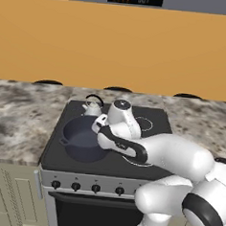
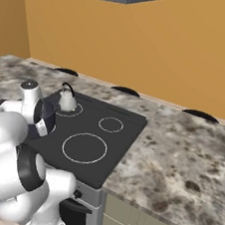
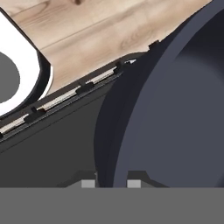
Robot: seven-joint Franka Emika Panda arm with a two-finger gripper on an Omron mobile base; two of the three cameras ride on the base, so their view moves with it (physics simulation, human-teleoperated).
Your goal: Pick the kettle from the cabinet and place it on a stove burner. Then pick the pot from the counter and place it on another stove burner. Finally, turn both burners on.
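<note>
Dark navy-grey pot point(image 1: 81, 137) on the front-left part of the black glass cooktop point(image 1: 153, 115), over the front-left burner, one small loop handle pointing toward the counter point(image 1: 23, 120) on the left. Silver-grey kettle point(image 1: 93, 106) upright on the rear-left burner just behind the pot, arched black handle up; seen again in the right base view point(image 2: 66, 99) over its white ring. Two burner rings bare on the right half: large front ring point(image 2: 84, 148), small rear ring point(image 2: 111, 124). White arm bent low across the cooktop from the right, wrist at the pot's right rim. Gripper point(image 3: 111, 183) narrowly set, the two fingertips point(image 3: 89, 183) straddling the pot's rim wall point(image 3: 175, 122), one tip outside and one inside; contact appears to be a grip on the rim. Row of black knobs point(image 1: 95, 187) along the stove front, below the glass. Mottled marble-look worktop on both sides of the stove, orange wall behind. Wood-look floor point(image 3: 96, 30) visible past the stove edge in the hand view.
</note>
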